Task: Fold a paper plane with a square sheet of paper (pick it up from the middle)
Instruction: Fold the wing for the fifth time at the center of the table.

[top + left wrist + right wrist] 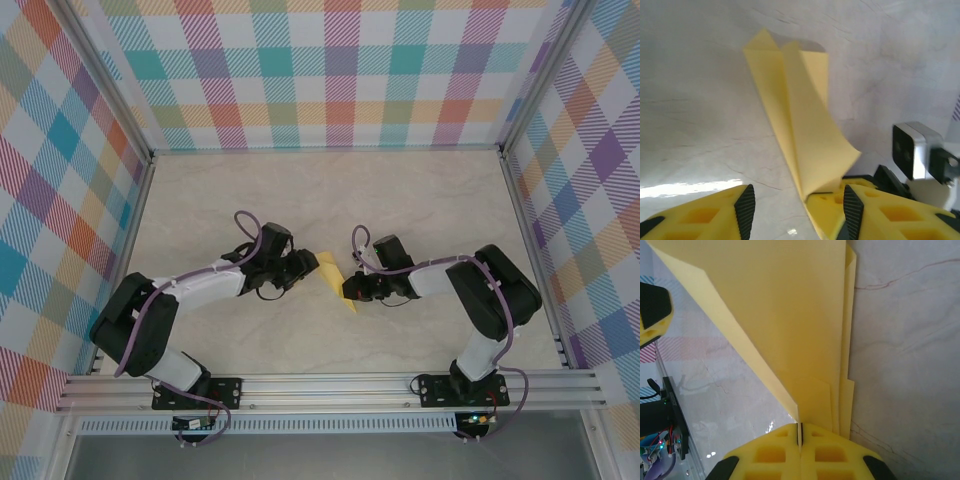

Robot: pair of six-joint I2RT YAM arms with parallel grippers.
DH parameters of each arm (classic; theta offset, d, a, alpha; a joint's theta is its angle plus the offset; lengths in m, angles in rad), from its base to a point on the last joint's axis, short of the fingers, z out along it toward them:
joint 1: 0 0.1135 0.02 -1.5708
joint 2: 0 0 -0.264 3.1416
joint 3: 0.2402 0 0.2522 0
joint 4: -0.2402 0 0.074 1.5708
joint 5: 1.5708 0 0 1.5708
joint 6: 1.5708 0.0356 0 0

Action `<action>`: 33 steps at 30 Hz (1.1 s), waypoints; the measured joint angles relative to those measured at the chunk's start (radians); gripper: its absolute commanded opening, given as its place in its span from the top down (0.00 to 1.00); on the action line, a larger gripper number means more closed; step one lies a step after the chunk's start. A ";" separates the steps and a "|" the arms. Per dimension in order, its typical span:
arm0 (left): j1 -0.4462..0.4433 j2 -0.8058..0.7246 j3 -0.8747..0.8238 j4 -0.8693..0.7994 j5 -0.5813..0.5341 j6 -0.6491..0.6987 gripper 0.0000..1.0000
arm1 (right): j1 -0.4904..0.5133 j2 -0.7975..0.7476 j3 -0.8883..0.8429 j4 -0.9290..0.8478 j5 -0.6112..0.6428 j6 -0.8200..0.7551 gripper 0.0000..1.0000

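**One folded yellow sheet, pinched at one end, hemmed in by two arms**

Count: one sheet of paper (335, 280), two arms, one table (330, 190).

Sheet of paper: yellow, folded into a narrow layered strip. From the top camera it lies just toward 6 o'clock of the table's centre. Its long axis runs from 11 o'clock to 5 o'clock.

Right arm (455, 275): the right jaws sit at the sheet's 5 o'clock end. They are clenched on it. In the right wrist camera the two yellow halves meet, with the paper's edge caught in the seam. The sheet (790, 315) rises from there toward 12 o'clock. Its stepped layers show along the 3 o'clock edge.

Left arm (200, 285): the left jaws sit at the sheet's 9 o'clock side. They stand apart and released, with part of the sheet in view between them. In the left wrist camera the near end of the sheet (800, 125) lies below the 5 o'clock pad (852, 207). The 7 o'clock pad is clear of it. One flap curls up off the table.

Surroundings: plaid walls (330, 70) stand at 9, 12 and 3 o'clock. An aluminium rail (330, 385) runs along 6 o'clock. Purple cables (250, 225) loop over both wrists.

Obstructions: from above, the right jaws' housing covers part of the sheet's 5 o'clock end. The white camera module (912, 150) stands at 3 o'clock in the left wrist view.
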 measured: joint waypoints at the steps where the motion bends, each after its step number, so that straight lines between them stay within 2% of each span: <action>1: -0.010 0.005 0.000 0.023 0.010 -0.001 0.55 | 0.000 0.001 0.001 -0.002 0.000 0.000 0.95; 5: -0.059 0.051 0.002 0.125 0.043 -0.002 0.58 | -0.002 0.003 0.006 -0.013 -0.004 0.000 0.96; 11: -0.116 0.145 0.023 0.210 0.057 -0.005 0.58 | -0.006 0.005 0.007 -0.013 -0.008 0.007 0.96; 23: -0.121 0.215 0.044 0.311 0.046 -0.007 0.55 | -0.012 0.014 0.011 -0.013 -0.026 0.008 0.95; 33: -0.121 0.250 0.044 0.315 0.037 0.008 0.54 | -0.014 0.020 0.019 -0.021 -0.034 0.026 0.94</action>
